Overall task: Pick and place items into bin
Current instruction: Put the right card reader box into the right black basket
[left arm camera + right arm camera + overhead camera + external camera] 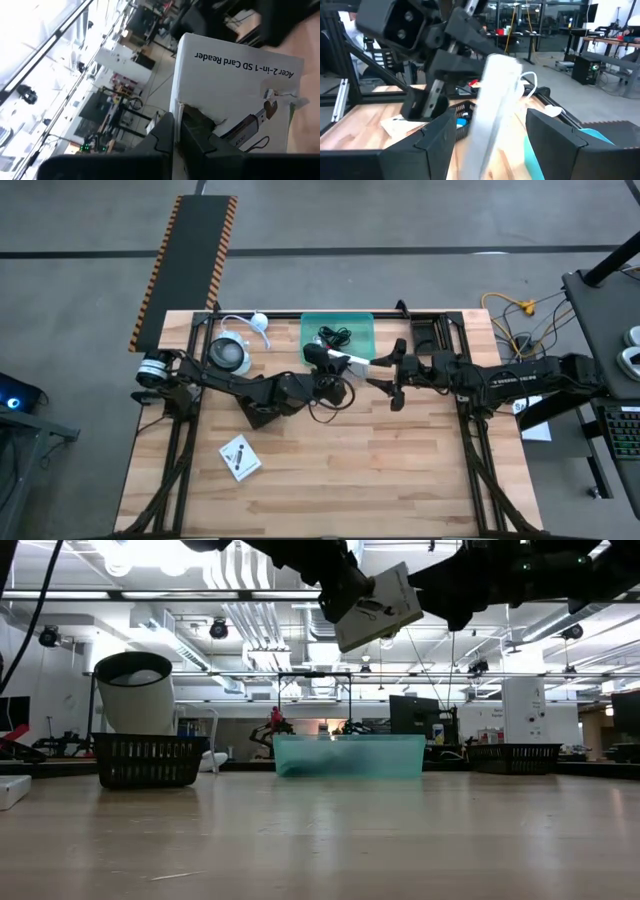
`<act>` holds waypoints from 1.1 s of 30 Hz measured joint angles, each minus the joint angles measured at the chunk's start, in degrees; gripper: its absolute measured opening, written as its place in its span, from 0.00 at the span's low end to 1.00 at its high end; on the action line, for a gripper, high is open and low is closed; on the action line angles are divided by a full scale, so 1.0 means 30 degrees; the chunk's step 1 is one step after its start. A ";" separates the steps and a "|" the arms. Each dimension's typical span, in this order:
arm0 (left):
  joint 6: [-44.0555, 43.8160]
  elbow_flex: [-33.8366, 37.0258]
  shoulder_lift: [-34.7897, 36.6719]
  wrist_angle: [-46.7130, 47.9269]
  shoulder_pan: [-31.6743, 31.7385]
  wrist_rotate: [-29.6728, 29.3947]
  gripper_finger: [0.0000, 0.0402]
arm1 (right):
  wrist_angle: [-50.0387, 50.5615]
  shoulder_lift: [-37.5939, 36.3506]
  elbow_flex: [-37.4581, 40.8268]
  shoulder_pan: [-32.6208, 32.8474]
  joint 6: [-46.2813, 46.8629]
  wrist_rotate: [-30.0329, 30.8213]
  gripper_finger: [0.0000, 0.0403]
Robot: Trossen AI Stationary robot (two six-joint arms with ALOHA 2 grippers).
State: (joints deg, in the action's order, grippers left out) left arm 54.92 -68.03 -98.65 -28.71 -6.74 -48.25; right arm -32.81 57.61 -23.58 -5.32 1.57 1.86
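While it hangs above the desk, the left claw (330,360) is pinched tight on a flat white printed packet (352,362), a thin cardboard rectangle lettered "Acer 2-in-1 SD Card Reader" with a torn window in its face. Just beyond that packet's free edge, the right claw (392,378) faces it with its two dark blocky fingers spread wide, the card standing between them and touching neither. Just past the left claw lies the bin (362,325), a translucent teal-green rectangular tub holding a coiled black cable (331,335). Off to the left claw's side a white round device (228,354) sits behind a black mesh box, and nearer the desk's front edge a second white packet (240,457) lies flat. Underneath, the desk (400,480) is pale wooden planking; behind it spreads a workshop with ceiling ducts and benches.
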 joint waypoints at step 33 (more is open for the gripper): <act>0.0915 0.0011 0.0116 0.0086 -0.0273 -0.1538 0.25 | 0.4483 0.1773 -0.3015 0.0033 -0.2326 0.3854 0.09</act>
State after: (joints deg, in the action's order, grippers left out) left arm 57.66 -68.00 -98.30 -28.45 -7.56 -52.86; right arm -19.36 62.93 -32.62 -5.22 -5.41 13.43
